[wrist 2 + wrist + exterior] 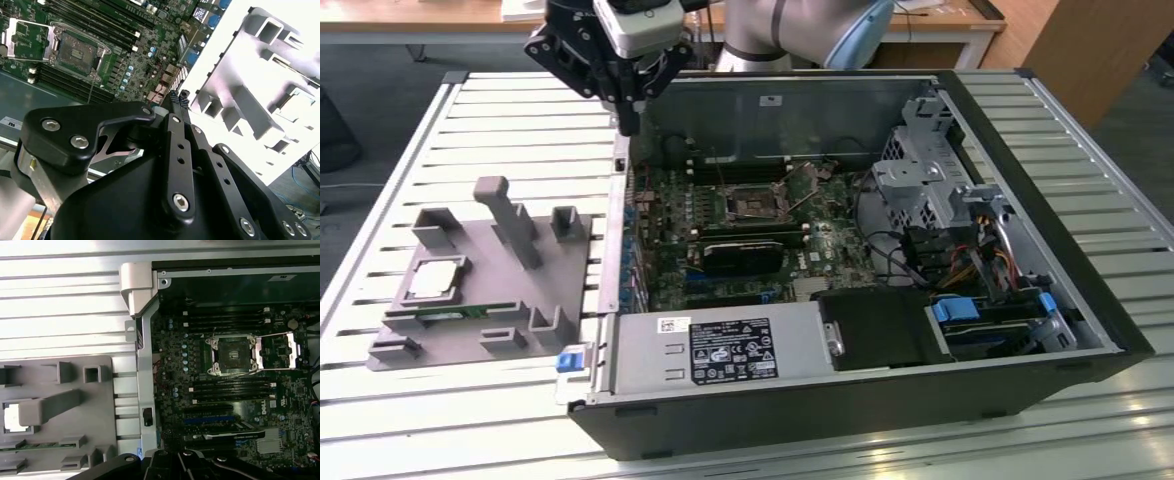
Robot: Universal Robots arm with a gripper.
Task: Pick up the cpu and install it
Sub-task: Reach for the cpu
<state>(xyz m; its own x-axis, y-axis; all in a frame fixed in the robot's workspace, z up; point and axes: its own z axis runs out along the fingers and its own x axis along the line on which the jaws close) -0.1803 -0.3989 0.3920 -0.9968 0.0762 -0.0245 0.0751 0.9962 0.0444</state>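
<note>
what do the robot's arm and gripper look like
The arm is silver-grey tubing with a light blue joint cap. The gripper is matte black, built of linked plates with silver screw heads, and a pale grey box sits above it.

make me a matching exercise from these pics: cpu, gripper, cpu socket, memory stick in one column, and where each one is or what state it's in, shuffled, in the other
Things:
1. cpu
2. gripper
3. cpu socket
4. memory stick

Places or states:
a. on the motherboard, with its plate swung open
b. lying flat in a recess of the grey fixture
c. long and green, in a slot of the fixture
d. over the edge of the computer case, holding nothing

Pairs: 1-b, 2-d, 3-a, 4-c
</note>
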